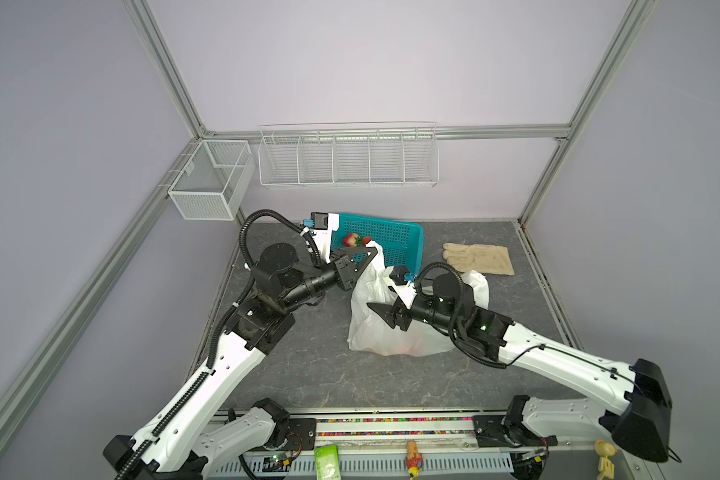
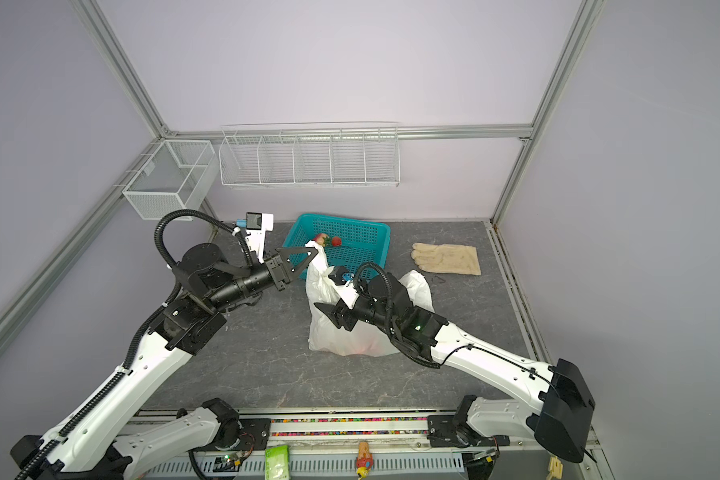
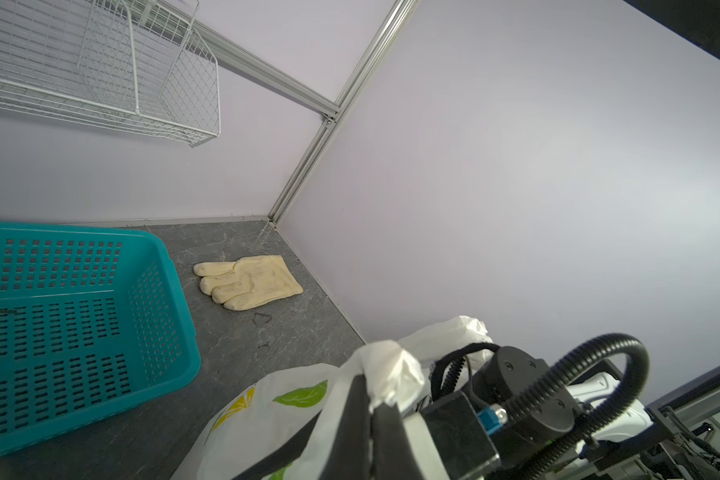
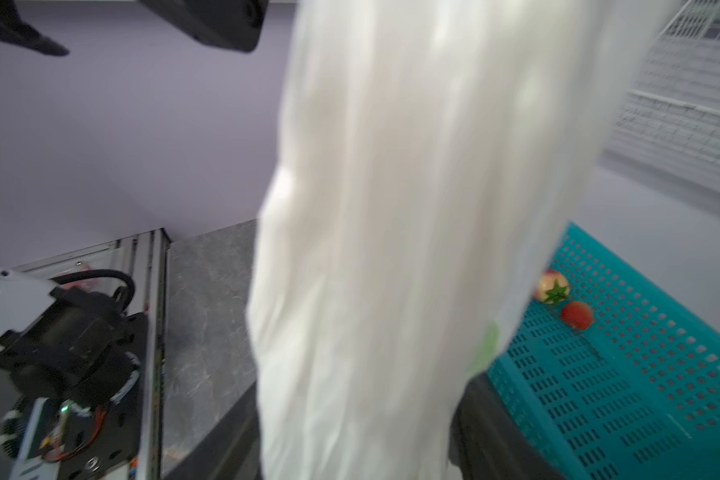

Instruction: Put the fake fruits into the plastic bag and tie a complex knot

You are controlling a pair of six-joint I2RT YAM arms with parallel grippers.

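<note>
**Holding a bag handle up, right jaws spread**

My left gripper (image 1: pixel 371 248) is pinched tight on one handle of the plastic bag (image 1: pixel 364 332), which stands on the table (image 1: pixel 308 374) just in front of the teal basket (image 1: pixel 406 243). The right gripper (image 1: pixel 376 309) is at the bag's side, its jaws spread with the film hanging between them. Two fake fruits (image 4: pixel 551 286) lie in the basket, and red glows through the bag's bottom. The bag's print shows a green leaf (image 3: pixel 302 395) and yellow lemon. The green packet (image 1: pixel 327 461) is too small to read.

two fruits (image 1: pixel 351 240), one bag (image 1: pixel 364 332), basket (image 1: pixel 393 233), glove (image 1: pixel 479 258)
</note>
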